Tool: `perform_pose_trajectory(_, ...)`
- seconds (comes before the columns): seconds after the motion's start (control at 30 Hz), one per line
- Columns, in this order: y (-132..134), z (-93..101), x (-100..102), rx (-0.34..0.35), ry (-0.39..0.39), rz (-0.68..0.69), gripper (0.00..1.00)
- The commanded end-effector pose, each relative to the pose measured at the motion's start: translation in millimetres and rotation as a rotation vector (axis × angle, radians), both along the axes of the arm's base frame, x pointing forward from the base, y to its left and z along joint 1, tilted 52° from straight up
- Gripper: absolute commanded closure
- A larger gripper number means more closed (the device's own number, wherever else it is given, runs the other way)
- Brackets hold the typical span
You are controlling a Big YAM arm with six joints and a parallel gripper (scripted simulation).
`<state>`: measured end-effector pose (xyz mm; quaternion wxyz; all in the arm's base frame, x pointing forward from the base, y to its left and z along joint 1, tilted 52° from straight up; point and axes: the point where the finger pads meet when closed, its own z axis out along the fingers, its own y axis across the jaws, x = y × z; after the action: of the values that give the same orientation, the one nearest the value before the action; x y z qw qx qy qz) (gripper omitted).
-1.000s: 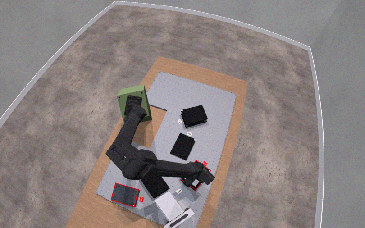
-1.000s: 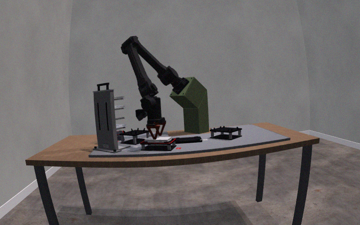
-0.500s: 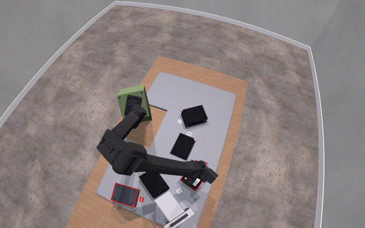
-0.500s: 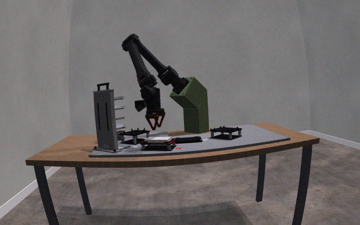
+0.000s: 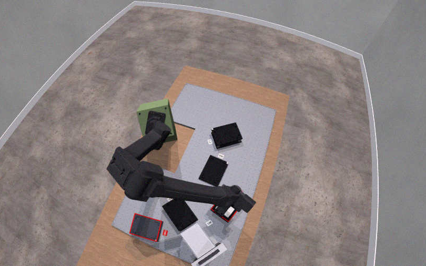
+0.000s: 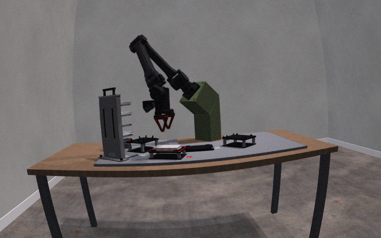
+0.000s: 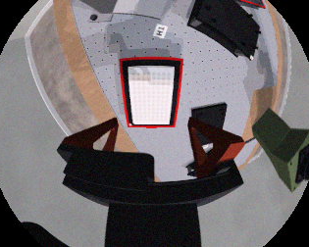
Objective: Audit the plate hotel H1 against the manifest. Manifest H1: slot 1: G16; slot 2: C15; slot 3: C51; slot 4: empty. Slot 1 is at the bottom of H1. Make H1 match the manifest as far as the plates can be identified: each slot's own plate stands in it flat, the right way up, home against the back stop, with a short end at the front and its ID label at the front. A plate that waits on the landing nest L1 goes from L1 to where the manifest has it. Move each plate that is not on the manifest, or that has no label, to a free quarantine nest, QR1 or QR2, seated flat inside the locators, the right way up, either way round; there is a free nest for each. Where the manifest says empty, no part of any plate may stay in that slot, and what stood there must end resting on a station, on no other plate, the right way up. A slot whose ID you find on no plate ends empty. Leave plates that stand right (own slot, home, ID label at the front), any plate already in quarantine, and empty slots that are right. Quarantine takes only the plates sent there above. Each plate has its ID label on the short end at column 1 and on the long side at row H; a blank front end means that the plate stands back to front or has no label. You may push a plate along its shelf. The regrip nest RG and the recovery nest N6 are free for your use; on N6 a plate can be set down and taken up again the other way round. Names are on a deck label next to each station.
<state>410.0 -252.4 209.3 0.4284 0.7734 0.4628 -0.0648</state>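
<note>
My gripper (image 6: pixel 163 123) is open and empty. It hangs well above a white plate (image 7: pixel 150 94) that lies flat inside a red-framed quarantine nest (image 6: pixel 167 151). In the overhead view the wrist covers most of that plate (image 5: pixel 229 211). In the wrist view my two red fingers stand wide apart, clear of the plate. The plate hotel H1 (image 6: pixel 111 127) stands at the left end of the deck, its shelves pointing to the right. From above a pale surface (image 5: pixel 196 239) shows in the hotel; I cannot tell which slot it is in. The H1 label is readable.
A second red-framed nest (image 5: pixel 145 226) with a dark grey inside sits at the deck's near left corner. Three black nests stand on the deck (image 5: pixel 179 214), (image 5: pixel 213 170), (image 5: pixel 226 134). The green arm base (image 5: pixel 156 119) is at the deck's left edge.
</note>
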Motion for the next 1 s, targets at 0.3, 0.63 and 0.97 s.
perform_pose_trajectory(0.3,31,46.8,2,-0.011,-0.07,0.013,0.0)
perform_pose_trajectory(0.63,50,63.9,-7,-0.009,-0.072,0.013,0.0)
perform_pose_trajectory(0.97,65,77.5,-14,-0.008,-0.074,0.013,0.0)
